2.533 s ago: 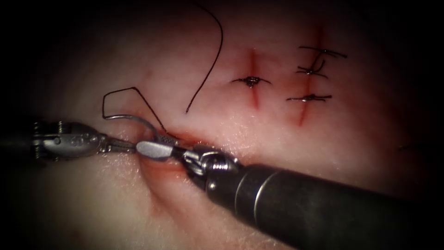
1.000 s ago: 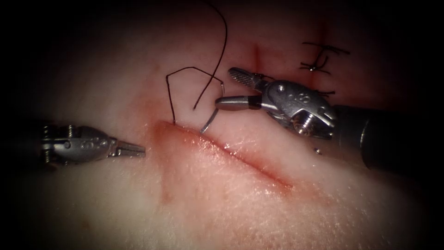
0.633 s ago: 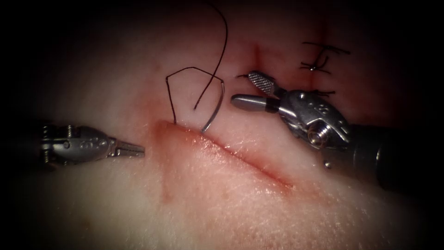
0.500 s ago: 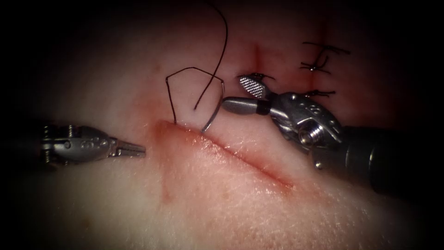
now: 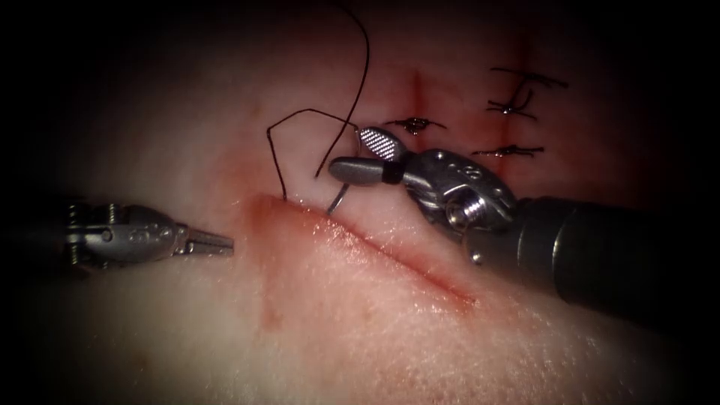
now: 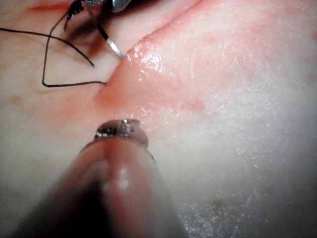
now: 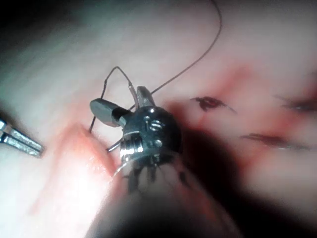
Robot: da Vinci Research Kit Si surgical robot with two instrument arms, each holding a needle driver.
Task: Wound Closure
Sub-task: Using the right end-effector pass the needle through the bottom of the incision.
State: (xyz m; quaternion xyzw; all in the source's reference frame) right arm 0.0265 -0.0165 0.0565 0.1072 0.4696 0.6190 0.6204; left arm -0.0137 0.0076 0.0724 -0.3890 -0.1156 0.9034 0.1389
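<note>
the left tool sat shut and empty, left of the cut. beyond it the needle stood in the tissue at the cut's left end, between the right tool's spread jaws, thread looping behind.

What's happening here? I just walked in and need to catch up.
It is bench suturing practice on the tissue. The right gripper is open around the upper part of the curved needle, whose lower end meets the tissue at the upper edge of the cut. The thread enters the tissue near the cut's left end. The left gripper is shut, holding nothing, left of the cut.
</note>
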